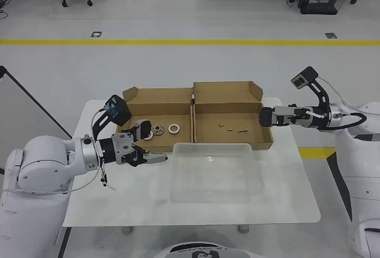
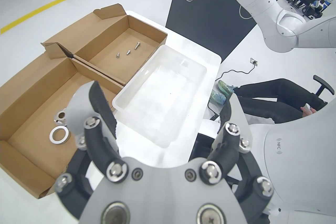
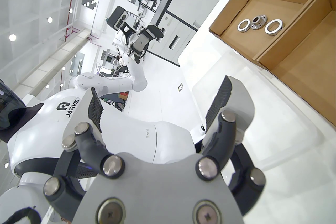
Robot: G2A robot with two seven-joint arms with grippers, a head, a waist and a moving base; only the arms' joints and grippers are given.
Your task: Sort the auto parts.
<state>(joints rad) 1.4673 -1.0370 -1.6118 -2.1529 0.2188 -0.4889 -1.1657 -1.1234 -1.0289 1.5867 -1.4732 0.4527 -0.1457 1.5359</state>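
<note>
Overhead, the left gripper hangs with its fingers spread and nothing between them. Just beside one fingertip, two silver metal rings and a silver flanged hub lie in a brown cardboard box. Directly ahead of it sits a clear plastic tray. Beyond that, three small silver bolts rest in a second brown cardboard box. At this box's outer side wall the right gripper hovers, likewise spread and empty.
</note>
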